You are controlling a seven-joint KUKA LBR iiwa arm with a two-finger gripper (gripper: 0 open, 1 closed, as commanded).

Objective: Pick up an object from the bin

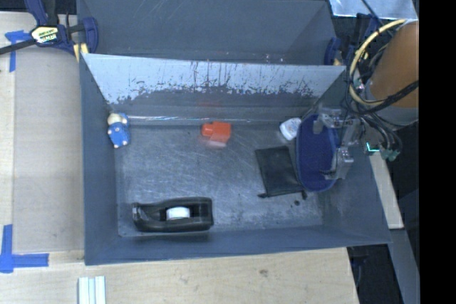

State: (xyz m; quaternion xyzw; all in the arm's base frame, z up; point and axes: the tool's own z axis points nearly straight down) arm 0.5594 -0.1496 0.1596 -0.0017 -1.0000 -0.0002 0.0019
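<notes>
At the right end of the bin (214, 253) the hand (322, 166) hangs beside a black square (276, 169), grip unclear.

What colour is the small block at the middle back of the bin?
The block is orange-red, seen best in the camera view.

Tape dispenser (173, 215) laid at front left of bin (214, 78). Small block (216, 132) set near back wall, centre. Small figurine (117, 130) placed in back left corner. Flat square pad (278, 169) laid right of centre; gripper (322, 153) positioned over its right edge, small rounded piece (289, 129) just behind.
</notes>
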